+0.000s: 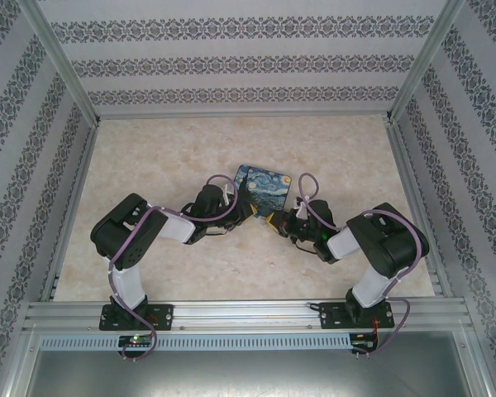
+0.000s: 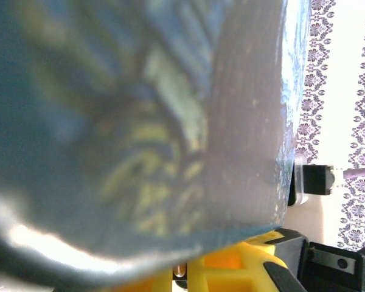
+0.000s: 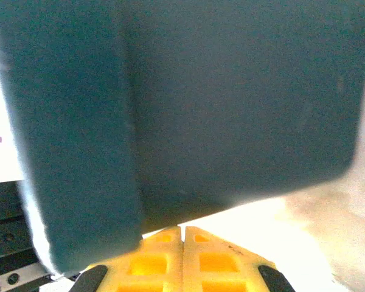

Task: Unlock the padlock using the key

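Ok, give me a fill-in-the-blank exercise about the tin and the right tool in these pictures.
1. The lid of the tin is printed mostly in ___, with yellow swirls.
2. The fingers of the right tool are coloured ___.
3. In the right wrist view, those fingers are pressed ___.
Missing words: blue; yellow; together.

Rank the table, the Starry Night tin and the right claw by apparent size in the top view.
Largest: the table, by far.
Next: the Starry Night tin.
Smallest: the right claw, its yellow tips clearly smaller than the tin.
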Controlling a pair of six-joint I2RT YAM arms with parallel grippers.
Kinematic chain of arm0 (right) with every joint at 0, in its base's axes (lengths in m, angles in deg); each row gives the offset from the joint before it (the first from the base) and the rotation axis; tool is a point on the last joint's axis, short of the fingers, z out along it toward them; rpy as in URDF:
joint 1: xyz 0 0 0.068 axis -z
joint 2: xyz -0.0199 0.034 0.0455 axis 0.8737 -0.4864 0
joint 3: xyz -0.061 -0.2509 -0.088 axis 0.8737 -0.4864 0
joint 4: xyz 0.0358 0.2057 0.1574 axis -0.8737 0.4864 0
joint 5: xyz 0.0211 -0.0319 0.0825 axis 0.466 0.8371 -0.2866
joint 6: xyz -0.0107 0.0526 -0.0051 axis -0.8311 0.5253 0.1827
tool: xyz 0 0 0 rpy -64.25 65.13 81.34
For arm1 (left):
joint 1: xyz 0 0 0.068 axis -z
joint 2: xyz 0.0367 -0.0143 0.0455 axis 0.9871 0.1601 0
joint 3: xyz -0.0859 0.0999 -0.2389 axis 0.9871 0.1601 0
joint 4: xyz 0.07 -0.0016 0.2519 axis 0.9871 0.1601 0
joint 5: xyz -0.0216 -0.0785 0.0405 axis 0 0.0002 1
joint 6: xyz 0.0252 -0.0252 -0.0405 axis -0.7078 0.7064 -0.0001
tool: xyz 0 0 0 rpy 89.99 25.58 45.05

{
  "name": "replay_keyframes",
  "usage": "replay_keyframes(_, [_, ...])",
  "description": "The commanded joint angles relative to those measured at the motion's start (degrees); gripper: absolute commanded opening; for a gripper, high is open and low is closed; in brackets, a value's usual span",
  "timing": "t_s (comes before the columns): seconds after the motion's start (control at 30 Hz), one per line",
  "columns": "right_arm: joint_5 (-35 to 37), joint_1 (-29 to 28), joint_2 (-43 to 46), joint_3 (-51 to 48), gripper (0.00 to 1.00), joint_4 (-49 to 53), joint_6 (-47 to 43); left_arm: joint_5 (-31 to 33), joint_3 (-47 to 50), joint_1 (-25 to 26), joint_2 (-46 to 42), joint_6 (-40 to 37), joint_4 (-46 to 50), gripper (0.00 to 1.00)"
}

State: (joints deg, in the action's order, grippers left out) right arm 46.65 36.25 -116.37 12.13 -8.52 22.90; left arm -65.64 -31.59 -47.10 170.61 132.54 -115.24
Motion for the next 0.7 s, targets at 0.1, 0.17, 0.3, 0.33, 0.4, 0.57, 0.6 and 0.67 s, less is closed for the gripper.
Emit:
replay_keyframes(0.1, [0.2,-0.48,-1.04,0.77,0.0,-1.08,-1.16,-0.24,-1.19,0.32,-1.56,-1.48,1.57,0.0])
replay_keyframes(0.17, [0.24,-0.5,-1.44,1.43,0.0,-1.08,-1.05,-0.18,-1.19,0.33,-1.6,-1.41,1.66,0.0])
replay_keyframes(0.3, [0.2,-0.6,-1.88,1.77,0.0,-0.74,-0.83,-0.23,-1.13,0.32,-1.48,-1.41,1.57,0.0])
replay_keyframes(0.33, [0.2,-0.64,-1.97,3.32,0.0,-0.73,-0.77,-0.19,-1.12,0.32,-1.47,-1.41,1.57,0.0])
replay_keyframes(0.4, [0.13,-0.67,-2.23,4.13,0.0,-0.64,-0.7,-0.24,-1.1,0.37,-1.47,-1.41,1.57,0.0])
replay_keyframes(0.57, [0.1,-0.87,-3.03,5.63,0.0,-0.54,-0.27,-0.28,-1.13,0.33,-1.49,-1.41,1.57,0.0])
replay_keyframes(0.6, [0.1,-0.9,-3.12,5.87,0.0,-0.51,-0.18,-0.28,-1.16,0.32,-1.54,-1.41,1.61,0.0])
replay_keyframes(0.67, [0.1,-0.98,-3.09,6.31,0.0,-0.38,-0.13,-0.32,-1.11,0.32,-1.47,-1.36,1.55,0.0])
